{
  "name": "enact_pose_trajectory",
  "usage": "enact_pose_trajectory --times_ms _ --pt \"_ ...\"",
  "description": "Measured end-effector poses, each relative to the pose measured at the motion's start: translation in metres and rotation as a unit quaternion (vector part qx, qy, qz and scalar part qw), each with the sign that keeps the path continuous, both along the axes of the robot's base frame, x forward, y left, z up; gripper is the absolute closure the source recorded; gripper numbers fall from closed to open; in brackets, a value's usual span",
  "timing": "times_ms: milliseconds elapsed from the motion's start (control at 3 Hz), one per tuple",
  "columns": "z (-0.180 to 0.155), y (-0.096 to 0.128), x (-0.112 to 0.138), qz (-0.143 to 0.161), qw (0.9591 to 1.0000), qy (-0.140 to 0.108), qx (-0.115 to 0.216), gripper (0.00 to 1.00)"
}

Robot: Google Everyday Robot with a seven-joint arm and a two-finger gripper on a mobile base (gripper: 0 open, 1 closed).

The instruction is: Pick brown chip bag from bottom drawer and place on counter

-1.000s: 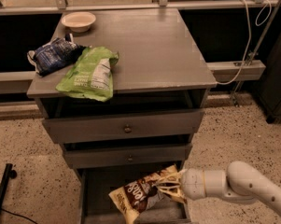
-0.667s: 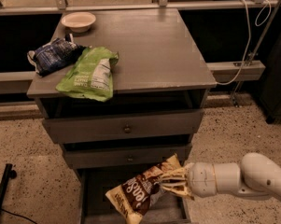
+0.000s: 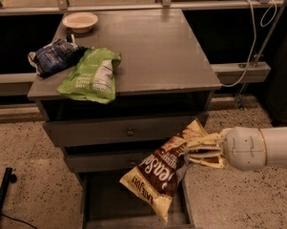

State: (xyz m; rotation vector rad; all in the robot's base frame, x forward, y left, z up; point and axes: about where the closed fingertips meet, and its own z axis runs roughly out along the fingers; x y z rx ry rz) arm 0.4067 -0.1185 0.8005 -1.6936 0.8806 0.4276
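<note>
My gripper reaches in from the right and is shut on the upper right end of the brown chip bag. The bag hangs tilted in the air, above the open bottom drawer and in front of the two upper drawers. Its cream lower end points down to the left. The counter is the grey cabinet top behind, about level with the gripped end of the bag.
On the counter's left side lie a lime-green bag, a dark blue bag and a small pale bowl. A white cable hangs at the right. A black stand is on the floor at the left.
My gripper has lifted the brown chip bag up out of the bottom drawer and a little to the right; the bag now hangs in front of the upper drawers.
</note>
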Motion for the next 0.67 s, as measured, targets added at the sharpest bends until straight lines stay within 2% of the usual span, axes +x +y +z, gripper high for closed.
enact_pose_trajectory --times_ms 333,667 --pt "0.0 0.0 0.0 0.0 1.0 0.0 0.0 1.0" --pt "0.045 0.002 0.034 0.018 0.9987 -0.047 -0.011 1.0"
